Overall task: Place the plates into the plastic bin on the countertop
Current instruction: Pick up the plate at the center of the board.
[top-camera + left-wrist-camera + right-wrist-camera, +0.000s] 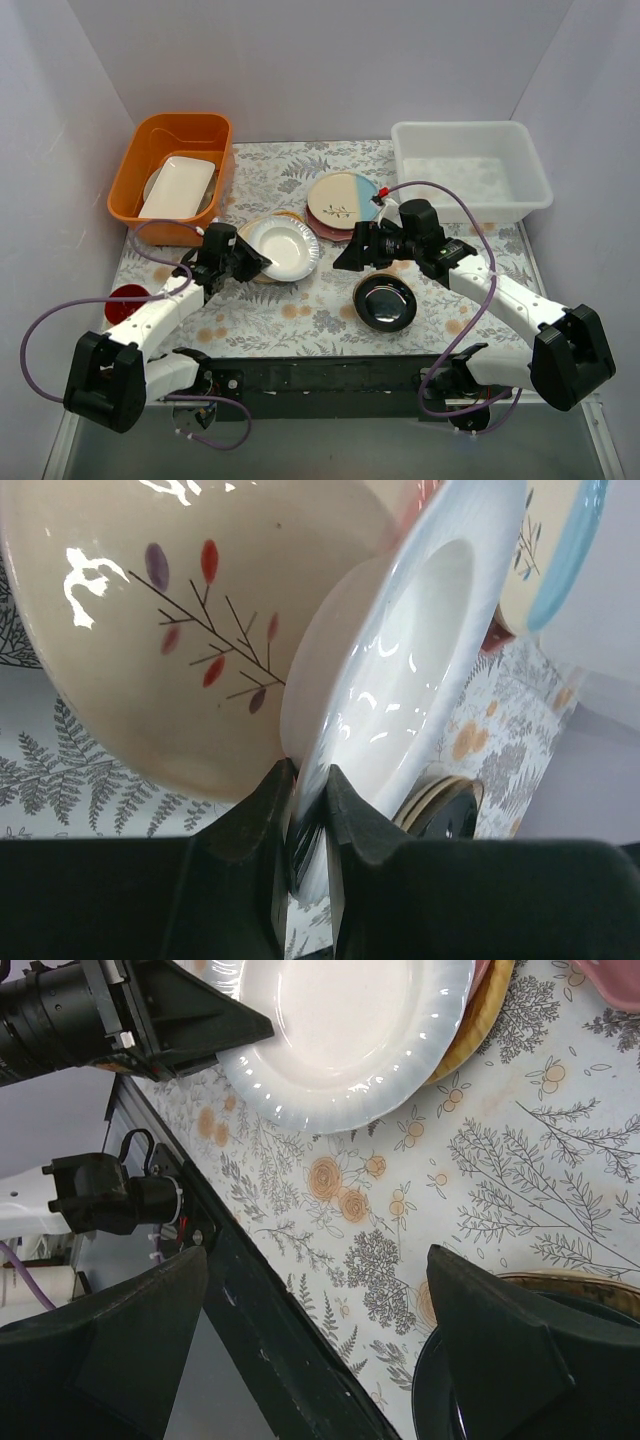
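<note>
The white scalloped round plate (285, 248) is held tilted left of centre over the grey-and-white fern-patterned countertop (270, 170), overlapping a mustard yellow plate (487, 1015) whose rim shows past its far edge. The left gripper (307, 785) has hold of it: the two black fingers are pinched tight on the near-left rim, one on each face of the plate. In the left wrist view a cream plate with a thin sprig of red and purple leaves (190, 630) lies just beside the white one. Whether the white plate is lifted clear of the plates under it I cannot tell.

The right gripper (318, 1260) hovers over bare countertop between the white plate and the glossy black round plate (385, 302), with its fingers spread wide and nothing between them. Beyond it, near the middle of the counter, the cream-and-blue round plate with a sprig (340, 198) tops a small stack.

The whitish translucent rectangular plastic bin (460, 127) stands at the far right corner, well apart from the held plate. At the far left is the orange plastic tub (127, 170) with a white rectangular dish (178, 187) in it, and a small red disc (128, 296) lies at the left edge
</note>
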Robot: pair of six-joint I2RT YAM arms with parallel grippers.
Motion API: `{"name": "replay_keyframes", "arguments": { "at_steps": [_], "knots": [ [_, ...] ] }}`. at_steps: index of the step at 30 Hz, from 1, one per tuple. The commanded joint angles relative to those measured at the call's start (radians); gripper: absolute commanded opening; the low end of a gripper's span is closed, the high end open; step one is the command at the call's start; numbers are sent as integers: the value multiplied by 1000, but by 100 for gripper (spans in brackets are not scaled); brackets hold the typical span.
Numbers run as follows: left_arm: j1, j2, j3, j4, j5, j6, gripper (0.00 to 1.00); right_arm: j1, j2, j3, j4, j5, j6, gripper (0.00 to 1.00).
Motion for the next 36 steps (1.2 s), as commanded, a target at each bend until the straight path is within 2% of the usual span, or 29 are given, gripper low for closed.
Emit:
{"name": "replay_keyframes", "arguments": {
  "at_steps": [1, 12, 17, 24, 30, 34, 36],
  "knots": [
    [-4, -90, 79, 34, 87, 77, 0, 6, 10, 25, 40, -32, -8, 98],
    [-13, -123, 44, 132, 306, 124, 0, 6, 10, 2, 64, -40, 6, 98],
    [-45, -180, 33, 189, 334, 124, 0, 6, 21, -1, 55, -26, 8, 97],
    [-71, -180, 37, 224, 393, 136, 0, 6, 12, -13, 57, 32, 32, 96],
    [-105, -160, 42, 248, 423, 152, 0, 6, -48, -78, 190, 70, 112, 92],
    [-112, -153, 37, 248, 427, 149, 0, 8, -59, -82, 199, 84, 120, 89],
    [-116, -145, 36, 248, 434, 149, 0, 8, -65, -90, 217, 81, 133, 85]
  ]
}}
